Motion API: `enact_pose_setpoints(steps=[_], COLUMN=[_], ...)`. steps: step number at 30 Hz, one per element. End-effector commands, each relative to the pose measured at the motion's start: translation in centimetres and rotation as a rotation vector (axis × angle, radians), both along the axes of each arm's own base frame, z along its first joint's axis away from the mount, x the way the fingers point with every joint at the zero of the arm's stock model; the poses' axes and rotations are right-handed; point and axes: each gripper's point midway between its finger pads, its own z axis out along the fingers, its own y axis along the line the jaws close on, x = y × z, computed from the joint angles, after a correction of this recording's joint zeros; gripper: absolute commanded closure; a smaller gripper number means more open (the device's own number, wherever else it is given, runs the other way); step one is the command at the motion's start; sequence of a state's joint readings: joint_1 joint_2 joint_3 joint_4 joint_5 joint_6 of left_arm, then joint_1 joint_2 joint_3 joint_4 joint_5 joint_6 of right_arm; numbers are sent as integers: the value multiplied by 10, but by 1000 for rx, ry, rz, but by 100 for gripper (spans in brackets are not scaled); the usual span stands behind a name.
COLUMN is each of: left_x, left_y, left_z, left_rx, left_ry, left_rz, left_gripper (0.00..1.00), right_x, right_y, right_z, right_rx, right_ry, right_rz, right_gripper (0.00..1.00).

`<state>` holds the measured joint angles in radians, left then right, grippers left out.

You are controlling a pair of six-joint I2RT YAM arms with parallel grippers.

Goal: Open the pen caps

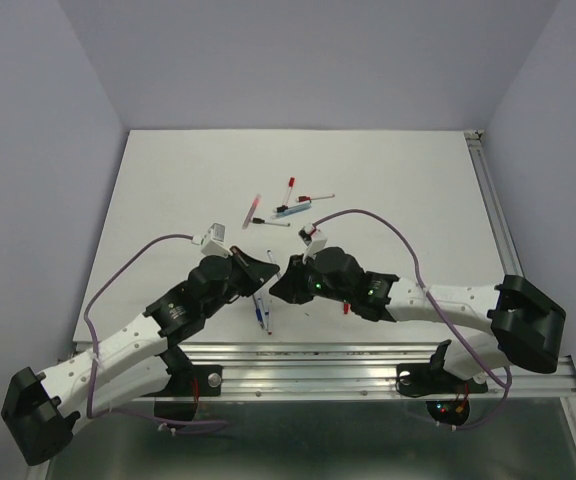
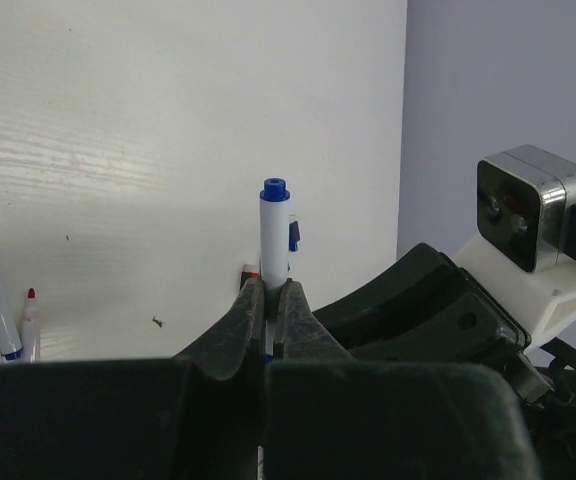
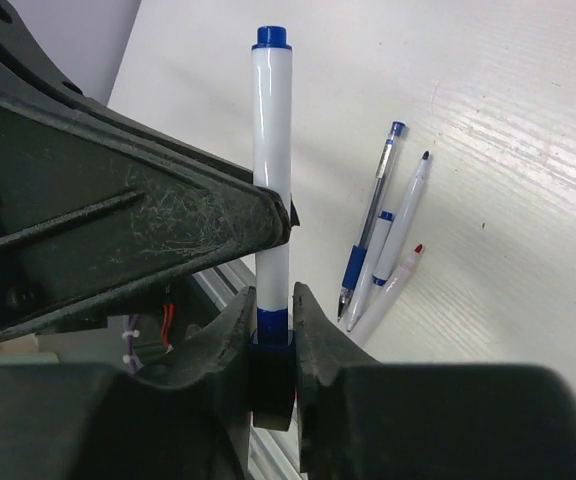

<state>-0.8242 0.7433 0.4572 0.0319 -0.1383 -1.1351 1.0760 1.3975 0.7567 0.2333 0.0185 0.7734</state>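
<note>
- Top external: both arms meet above the centre of the table (image 1: 168,180). The left gripper (image 1: 258,268) and right gripper (image 1: 284,273) sit nose to nose, and the pen between them is partly hidden by the fingers. Loose pens (image 1: 290,210) are scattered beyond them, and several more (image 1: 261,315) lie near the front rail.
- Right wrist: this view alone shows the blue cap (image 3: 272,385). It is dark blue, stubby and seated on the near end of a white pen barrel (image 3: 272,140), and the right gripper (image 3: 274,297) is clamped narrow around it.
- Same view: the barrel's long axis runs straight up the frame, away from the right fingers. It ends in a blue end plug (image 3: 271,37). A finger of the left gripper (image 3: 168,225) crosses the barrel at mid-length.
- Left wrist: the left gripper (image 2: 268,292) is pinched tight on the barrel (image 2: 274,235). Only the plug end (image 2: 275,189) stands above the fingertips, and the cap is out of sight here.
- Three other pens (image 3: 373,262) lie on the table to the left of the held one.
</note>
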Motion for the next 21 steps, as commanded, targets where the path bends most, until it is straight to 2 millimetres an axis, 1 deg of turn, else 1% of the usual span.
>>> enact_pose_setpoints(steps=[1,2,3,4,5,7,8,9,10,11,12,13,14,15,16,17,18,19,21], left_x=[8,10,11,13,17,25,33,39,45,57,63,70,82,91,99,104,117,122,133], left_y=[1,1,2,3,6,10,14,16,19,23,25,27,32,33,34,31,39,40,47], left_z=[14,14,13,12,14,12,20,19,22,27,30,32,45,42,47,50,53,56,59], left_rx=[-34,-32,-28,-23,-17,16,25,48,62,95,108,124,119,138,132,124,127,122,127], left_ry=[-49,-52,-48,-49,-59,-68,-92,-97,-108,-132,-141,-148,-172,-164,-175,-173,-173,-179,-183], left_rz=[38,47,54,66,93,130,175,197,226,274,294,312,345,353,361,339,363,366,398], left_gripper=[100,100,100,100,100,100,100,100,100,100,100,100,100,100,100,100,100,100,100], right_x=[0,-2,-3,-5,-16,-27,-35,-49,-58,-70,-86,-94,-103,-110,-124,-130,-132,-138,-142], right_y=[12,12,10,10,10,8,5,4,2,-1,-1,-2,-4,-7,-7,-8,-9,-11,-12], right_z=[31,31,29,30,26,22,14,10,11,4,1,-1,0,-6,-9,-11,-13,-20,-23], right_rx=[71,70,63,64,65,66,55,57,68,60,55,52,57,46,37,38,41,39,51], right_ry=[-42,-37,-29,-25,3,32,55,89,100,128,142,152,157,179,191,201,220,237,262], right_rz=[13,23,25,27,75,106,126,164,179,202,234,244,255,249,269,271,256,256,251], right_gripper=[86,96,99,99,99,99,99,99,99,99,99,99,99,99,99,99,99,99,99])
